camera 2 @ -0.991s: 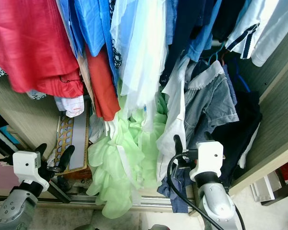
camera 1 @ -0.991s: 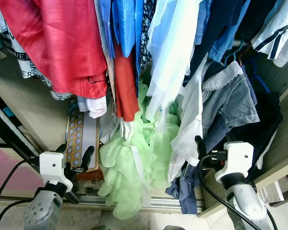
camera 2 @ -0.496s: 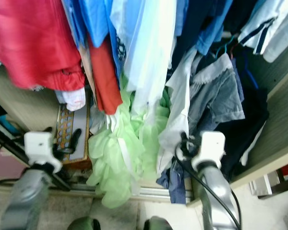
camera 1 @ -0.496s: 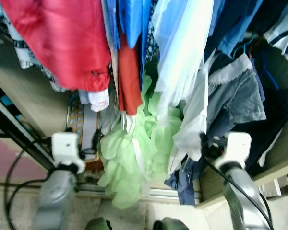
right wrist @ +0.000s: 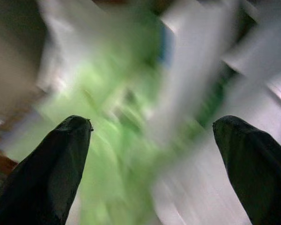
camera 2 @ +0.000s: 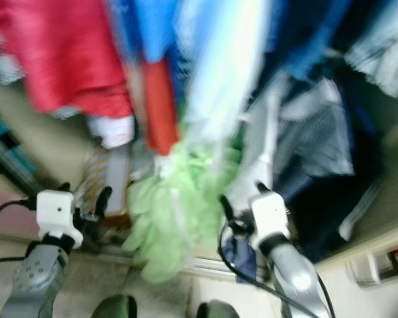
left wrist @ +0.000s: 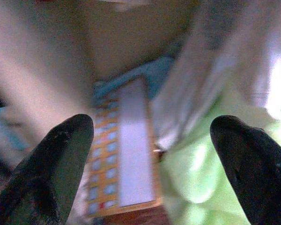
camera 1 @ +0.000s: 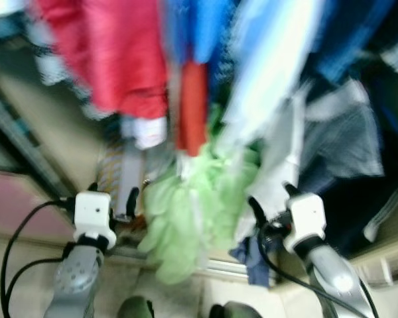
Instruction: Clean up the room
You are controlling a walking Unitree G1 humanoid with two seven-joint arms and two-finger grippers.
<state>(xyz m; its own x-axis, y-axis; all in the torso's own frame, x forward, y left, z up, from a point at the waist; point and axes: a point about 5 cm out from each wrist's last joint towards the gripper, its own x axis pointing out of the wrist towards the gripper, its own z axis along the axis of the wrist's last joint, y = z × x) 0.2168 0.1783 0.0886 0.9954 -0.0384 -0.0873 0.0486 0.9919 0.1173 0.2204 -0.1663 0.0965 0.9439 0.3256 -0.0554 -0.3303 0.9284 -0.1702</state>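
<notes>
The picture is blurred by motion. Clothes hang in an open wardrobe: a red garment point(camera 1: 113, 59), blue and pale shirts point(camera 1: 265, 73), and a light green frilly garment point(camera 1: 192, 225) that reaches down to the wardrobe's bottom rail. My left gripper point(camera 1: 113, 197) is open, held low in front of a patterned flat board point(left wrist: 117, 154) beside the green cloth. My right gripper point(camera 1: 270, 199) is open too, close to the green garment point(right wrist: 112, 122) and a white shirt point(camera 1: 278, 152). Neither holds anything.
A grey-and-dark pile of clothes point(camera 1: 345, 139) fills the wardrobe's right side. The wooden side panel point(camera 1: 60, 139) and a dark door frame point(camera 1: 20, 142) stand on the left. Pale floor point(camera 1: 205, 291) lies below the rail, with my feet at the bottom edge.
The whole view has shifted and blurred, so the camera is moving. Both arms stay raised before the clothes with their grippers open as before.
</notes>
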